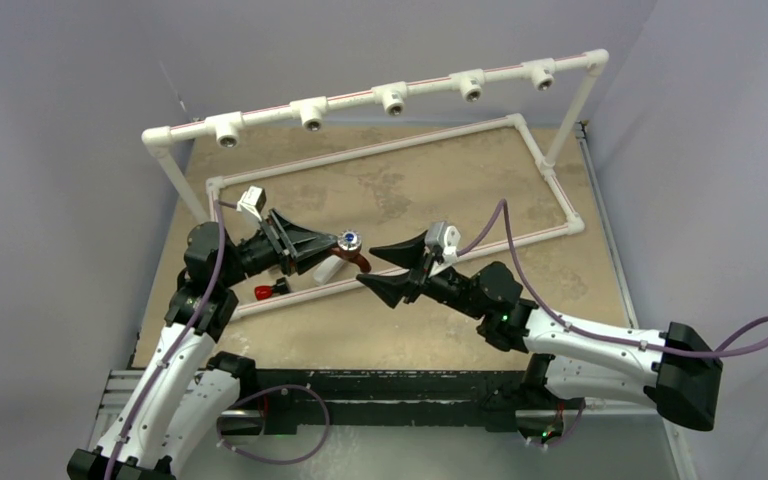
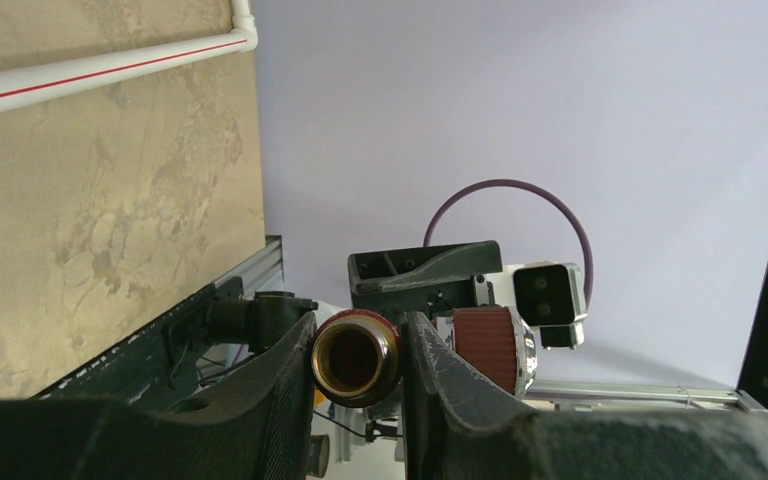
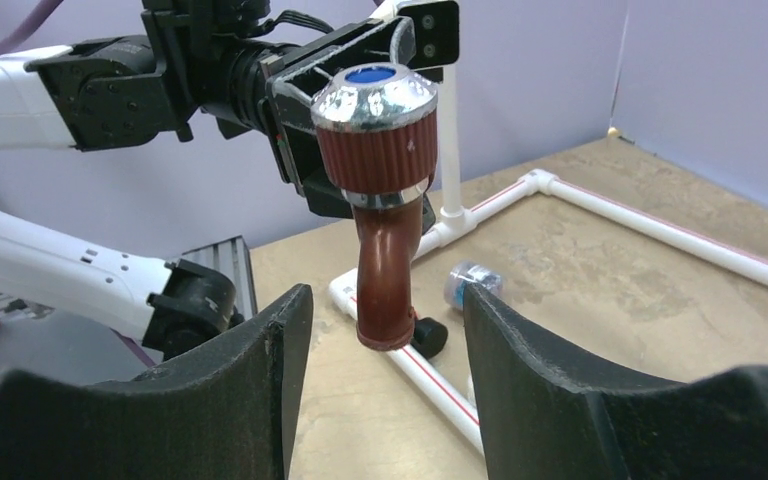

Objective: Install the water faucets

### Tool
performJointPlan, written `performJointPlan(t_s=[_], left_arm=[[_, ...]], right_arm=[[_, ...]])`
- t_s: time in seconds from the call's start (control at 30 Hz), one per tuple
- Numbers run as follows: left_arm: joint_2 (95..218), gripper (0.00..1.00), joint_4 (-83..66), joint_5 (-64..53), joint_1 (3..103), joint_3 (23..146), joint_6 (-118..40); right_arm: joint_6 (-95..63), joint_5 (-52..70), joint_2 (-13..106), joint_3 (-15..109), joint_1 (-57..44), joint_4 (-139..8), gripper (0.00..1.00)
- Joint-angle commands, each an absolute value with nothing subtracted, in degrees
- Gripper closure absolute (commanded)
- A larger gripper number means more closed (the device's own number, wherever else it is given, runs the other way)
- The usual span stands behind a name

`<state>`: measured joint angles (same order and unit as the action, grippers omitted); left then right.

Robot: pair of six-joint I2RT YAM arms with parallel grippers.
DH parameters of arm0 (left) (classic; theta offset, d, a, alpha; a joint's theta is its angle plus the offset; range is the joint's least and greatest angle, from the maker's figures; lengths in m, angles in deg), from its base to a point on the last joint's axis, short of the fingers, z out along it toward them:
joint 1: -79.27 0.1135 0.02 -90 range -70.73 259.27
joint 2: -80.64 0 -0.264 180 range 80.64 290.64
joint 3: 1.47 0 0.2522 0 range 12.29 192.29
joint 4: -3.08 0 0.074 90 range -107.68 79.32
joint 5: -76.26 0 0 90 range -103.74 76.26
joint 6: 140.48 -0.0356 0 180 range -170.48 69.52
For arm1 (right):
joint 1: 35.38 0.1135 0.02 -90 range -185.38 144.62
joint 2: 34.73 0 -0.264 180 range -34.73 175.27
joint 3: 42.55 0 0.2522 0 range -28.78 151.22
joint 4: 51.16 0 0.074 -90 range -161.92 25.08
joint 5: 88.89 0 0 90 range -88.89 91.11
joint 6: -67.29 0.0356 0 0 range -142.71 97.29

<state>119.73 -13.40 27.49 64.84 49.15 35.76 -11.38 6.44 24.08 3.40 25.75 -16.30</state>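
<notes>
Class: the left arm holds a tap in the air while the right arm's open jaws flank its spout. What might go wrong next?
1. The right gripper is not touching the reddish-brown metal faucet yet; if the left gripper releases early, it may fall.
2. The rounded spout looks smooth, so a closing grip might slip or twist it.

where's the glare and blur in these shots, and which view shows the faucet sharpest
Right wrist: sharpest, with bright glare on the faucet's chrome cap; the right fingers are soft. Left wrist: the faucet's brass mouth reads clearly, the left fingers blur toward the bottom edge. Top external: even light, faint shadows, faucet small and soft.
</notes>
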Motion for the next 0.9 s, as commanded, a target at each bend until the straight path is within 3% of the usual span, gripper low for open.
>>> performJointPlan(t_s=[0.0, 0.87], left_arm=[[119.5, 1.0, -12.5, 26.4, 64.6, 51.9, 39.4], [120.0, 1.0, -11.8, 26.8, 64.5, 52.3, 39.0]], right_arm=[[-16.0, 7.1, 24.2, 2.1, 25.8, -5.0, 0.43], [-19.4, 9.2, 29.6, 5.6, 25.8, -2.8, 0.57]])
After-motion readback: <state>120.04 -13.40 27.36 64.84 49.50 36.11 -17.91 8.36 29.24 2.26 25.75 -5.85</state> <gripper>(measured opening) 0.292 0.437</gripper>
